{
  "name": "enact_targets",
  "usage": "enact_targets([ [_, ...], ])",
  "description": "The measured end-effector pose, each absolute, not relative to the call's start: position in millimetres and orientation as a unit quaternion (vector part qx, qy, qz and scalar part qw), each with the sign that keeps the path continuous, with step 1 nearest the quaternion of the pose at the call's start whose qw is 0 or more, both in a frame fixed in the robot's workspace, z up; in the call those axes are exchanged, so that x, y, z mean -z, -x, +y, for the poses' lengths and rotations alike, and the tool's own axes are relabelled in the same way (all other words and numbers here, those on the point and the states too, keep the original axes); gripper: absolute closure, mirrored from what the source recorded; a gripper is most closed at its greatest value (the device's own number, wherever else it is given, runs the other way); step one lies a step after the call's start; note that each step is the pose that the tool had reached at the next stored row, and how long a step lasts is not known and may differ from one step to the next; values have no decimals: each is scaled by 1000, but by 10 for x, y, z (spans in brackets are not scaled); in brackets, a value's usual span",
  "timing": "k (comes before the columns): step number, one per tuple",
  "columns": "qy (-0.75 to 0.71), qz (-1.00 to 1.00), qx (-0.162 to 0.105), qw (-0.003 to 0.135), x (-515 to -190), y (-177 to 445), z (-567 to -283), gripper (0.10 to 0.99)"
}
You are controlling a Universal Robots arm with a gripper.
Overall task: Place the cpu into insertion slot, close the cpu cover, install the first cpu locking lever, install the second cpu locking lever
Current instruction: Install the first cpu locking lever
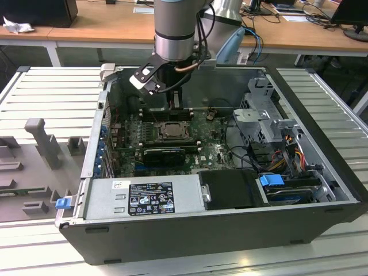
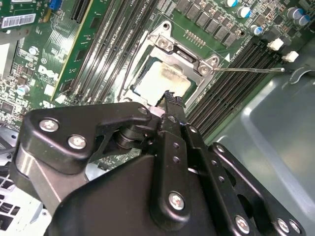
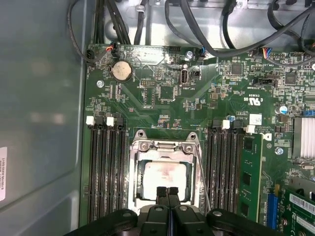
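Note:
The cpu (image 3: 165, 179) lies flat in the insertion slot (image 1: 171, 131), its pale metal face (image 2: 160, 83) smeared in the middle. The silvery cpu cover (image 3: 165, 146) lies down over it, framing the chip (image 2: 189, 56). A thin metal locking lever (image 2: 251, 70) sticks out from one corner of the socket, and in the first wrist view it runs along the socket's side (image 3: 203, 179). My gripper (image 3: 167, 192) hangs just above the socket's edge, shut with nothing between its fingers. In the exterior view the gripper (image 1: 174, 103) is behind the socket, and in the second wrist view its tip (image 2: 172, 98) reaches over the chip's edge.
Long black memory slots (image 3: 106, 167) flank the socket on both sides. A black card (image 1: 165, 154) sits in front of it, a power supply (image 1: 149, 198) lies along the case front, and a drive cage (image 1: 261, 123) with cables is at the exterior view's right. Case walls (image 3: 39, 123) close in.

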State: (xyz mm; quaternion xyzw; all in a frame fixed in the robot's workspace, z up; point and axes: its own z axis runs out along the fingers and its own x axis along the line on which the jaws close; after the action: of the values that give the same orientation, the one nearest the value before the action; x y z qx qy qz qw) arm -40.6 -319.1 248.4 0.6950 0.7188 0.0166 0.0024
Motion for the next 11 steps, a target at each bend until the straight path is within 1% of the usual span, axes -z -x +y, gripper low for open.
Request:
enact_targets([
  [11,-695,719,-16,2,-2560,407,-3192,980],
])
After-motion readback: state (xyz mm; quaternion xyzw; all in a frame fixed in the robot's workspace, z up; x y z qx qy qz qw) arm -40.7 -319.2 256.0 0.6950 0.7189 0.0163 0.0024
